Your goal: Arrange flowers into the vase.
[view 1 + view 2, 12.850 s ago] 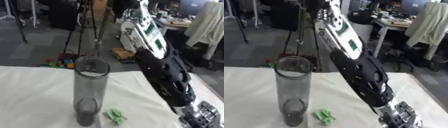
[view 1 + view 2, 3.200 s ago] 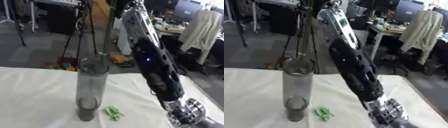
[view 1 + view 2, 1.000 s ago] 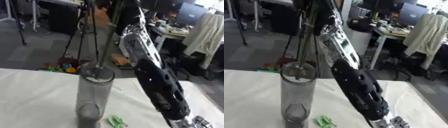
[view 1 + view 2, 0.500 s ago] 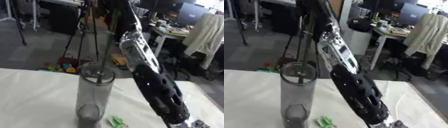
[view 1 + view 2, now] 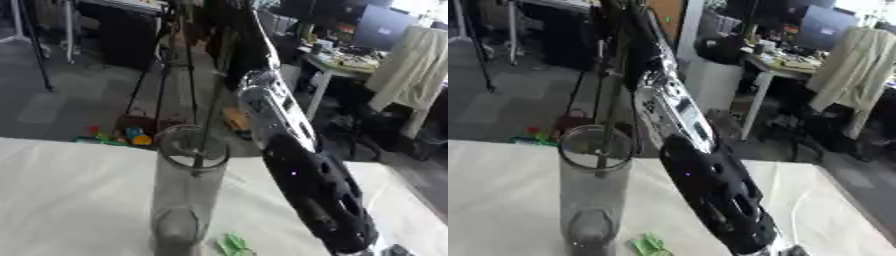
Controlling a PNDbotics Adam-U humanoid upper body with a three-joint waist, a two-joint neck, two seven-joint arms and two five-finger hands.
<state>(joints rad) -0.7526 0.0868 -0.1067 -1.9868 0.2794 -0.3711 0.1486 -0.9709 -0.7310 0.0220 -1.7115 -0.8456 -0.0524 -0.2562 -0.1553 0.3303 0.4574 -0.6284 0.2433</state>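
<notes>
1. Right hand (image 5: 627, 22): up at the top edge of both views, dark and smeared against the background. Can't tell its state, or whether it actually has the stem. The arm runs from the lower right straight up to it.
2. Left hand: not in either view.
3. Stem (image 5: 210, 115): thin dark line dropping from below the hand, leaning slightly away from the arm. The lower end crosses the vase rim and sits just inside the mouth. The bloom isn't visible, so it is presumably above the frame.
4. Vase (image 5: 185, 200): tall clear cylinder, upright, well below the hand and just beside the forearm on its left. No other stems are visible inside.
5. Table (image 5: 70, 190): white cloth under the vase. A small green scrap (image 5: 232, 245) lies by the vase base on the arm side; it looks like a leaf or offcut.
6. Step, my read: insertion of the first flower, tip in the mouth but not yet seated at the bottom.
7. Next: lower the hand along the stem's line and keep the tip off the glass wall. Let go only once the stem is deep enough to lean on the rim.
8. Risk: the forearm is close to the vase, so any sideways swing could knock it over.
</notes>
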